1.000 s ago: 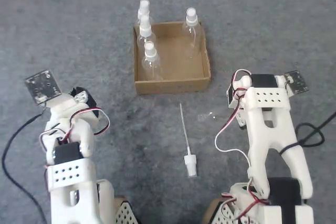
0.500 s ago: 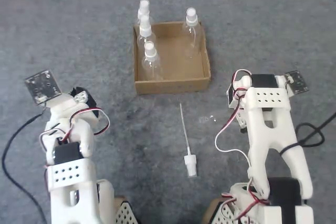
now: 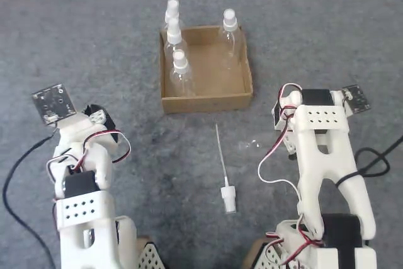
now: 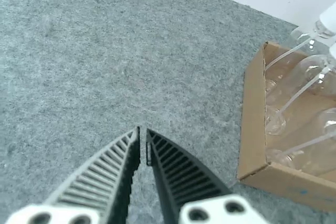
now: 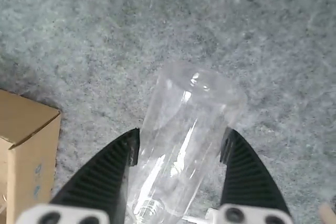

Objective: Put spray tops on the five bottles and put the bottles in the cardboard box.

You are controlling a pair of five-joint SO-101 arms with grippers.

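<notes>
Over on the left, my left gripper (image 4: pixel 140 140) has its two fingers together with just a sliver of a gap, and nothing is in them. It hangs over bare grey carpet (image 3: pixel 94 48), well apart from everything else, with the box off toward the middle.

Moving across, the cardboard box (image 3: pixel 208 102) sits at the far middle of the table with its top open. Four capped bottles (image 3: pixel 181 70) are there, each standing with a white sprayer on. Three line up along the box's left wall, and the fourth (image 3: pixel 229 29) is in the back right corner. The rearmost one of the left three (image 3: pixel 172 9) is right at the back wall, and I honestly can't tell if it's inside or just behind it.

In front of the box, between my two arms, the loose spray top (image 3: pixel 228 197) lies flat on the carpet. Its white head is toward me and its thin tube points at the box. Nothing is touching it.

On the right, my right gripper (image 5: pixel 180 135) is part open around the bare bottle (image 5: pixel 195 100), one finger on each side of the clear body. That bottle has no sprayer on it, and it's just past the box's near right corner, outside the box.
</notes>
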